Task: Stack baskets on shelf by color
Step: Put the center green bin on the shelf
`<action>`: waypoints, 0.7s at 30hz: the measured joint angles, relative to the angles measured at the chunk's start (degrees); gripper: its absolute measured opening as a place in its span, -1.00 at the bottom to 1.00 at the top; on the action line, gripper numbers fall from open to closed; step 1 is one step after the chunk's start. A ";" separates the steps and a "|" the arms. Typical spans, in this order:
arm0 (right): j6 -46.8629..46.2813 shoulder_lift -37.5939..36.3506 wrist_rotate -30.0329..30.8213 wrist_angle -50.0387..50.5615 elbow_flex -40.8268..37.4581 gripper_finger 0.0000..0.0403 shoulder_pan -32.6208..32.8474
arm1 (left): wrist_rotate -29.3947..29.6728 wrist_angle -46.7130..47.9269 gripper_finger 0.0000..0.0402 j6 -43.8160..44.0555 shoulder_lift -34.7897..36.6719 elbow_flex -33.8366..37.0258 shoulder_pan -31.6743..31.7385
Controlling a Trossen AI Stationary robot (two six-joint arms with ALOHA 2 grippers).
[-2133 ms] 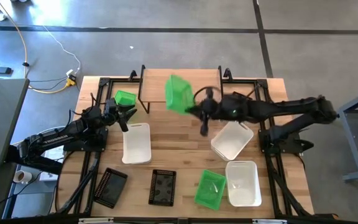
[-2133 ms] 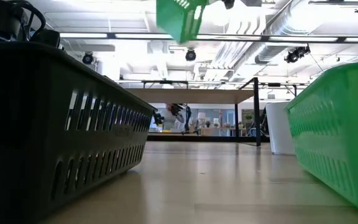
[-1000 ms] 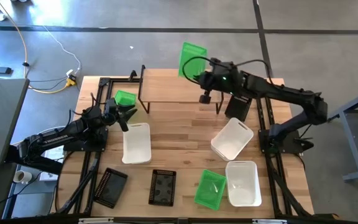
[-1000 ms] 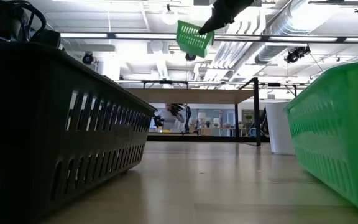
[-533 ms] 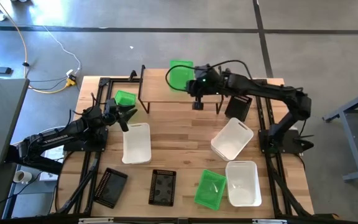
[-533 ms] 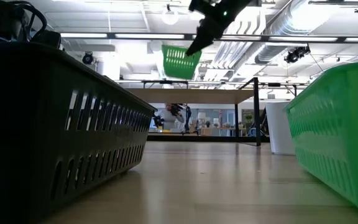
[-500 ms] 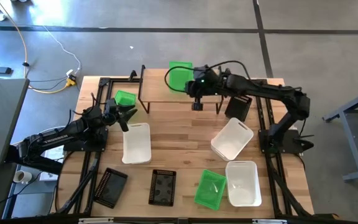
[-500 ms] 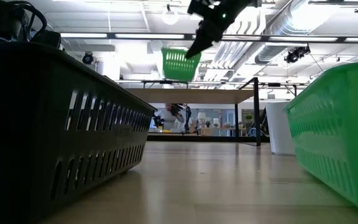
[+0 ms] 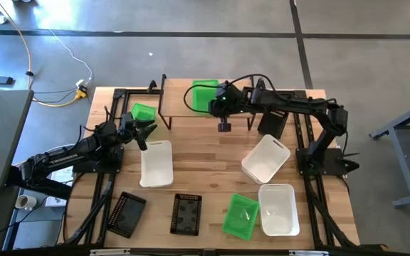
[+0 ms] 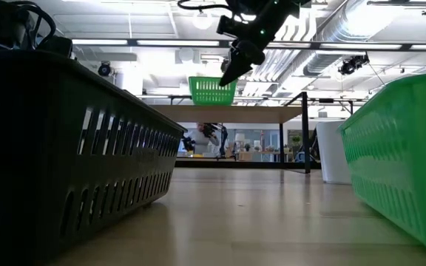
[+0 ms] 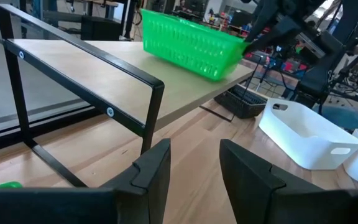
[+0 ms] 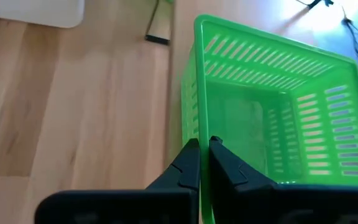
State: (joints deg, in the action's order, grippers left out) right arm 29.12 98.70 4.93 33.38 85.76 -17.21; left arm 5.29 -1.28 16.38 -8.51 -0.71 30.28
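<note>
Tool on my right arm (image 9: pixel 217 99) is pinching shut on the near wall of a green basket (image 9: pixel 203 94), which I am holding upright on or just above the shelf (image 9: pixel 191 112) at the back of the worktop (image 9: pixel 212 153); I cannot tell whether its base is touching the plank. My left tool (image 9: pixel 148 129) is waiting part open and empty near the shelf's left end.

Judging by how things lie, the task is barely starting: this basket is the only one at the shelf. A second green basket (image 9: pixel 143 112) is lying beside the shelf's left legs, and a third green one (image 9: pixel 240 216) is sitting at the front. Three white baskets are resting on the worktop, one on the left (image 9: pixel 156 163) and two on the right (image 9: pixel 265 158) (image 9: pixel 277 208). Two black baskets (image 9: pixel 127 213) (image 9: pixel 186 213) are lying at the front, and a third (image 9: pixel 272 122) is leaning beside the shelf's right legs.
</note>
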 joint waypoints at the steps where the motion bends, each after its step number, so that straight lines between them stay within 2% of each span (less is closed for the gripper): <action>1: -0.23 0.00 0.02 0.06 0.00 -1.00 -0.04 | 0.01 0.00 -0.36 0.00 0.00 0.00 0.01; 6: -0.59 0.00 0.19 0.60 0.00 -1.00 -0.04 | -0.01 0.00 -0.36 0.31 0.00 0.00 0.02; 13: -0.60 0.00 2.33 1.17 0.00 -0.98 -0.04 | -0.29 -0.01 -0.36 6.52 0.00 0.00 0.01; 21: -0.78 -0.02 2.55 1.17 0.00 -0.70 -0.04 | -1.81 -0.15 -0.36 11.11 0.00 0.00 0.02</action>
State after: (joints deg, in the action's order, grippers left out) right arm 28.34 98.67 7.49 34.54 85.76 -17.25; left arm 3.48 -1.43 27.49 -8.51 -0.71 30.30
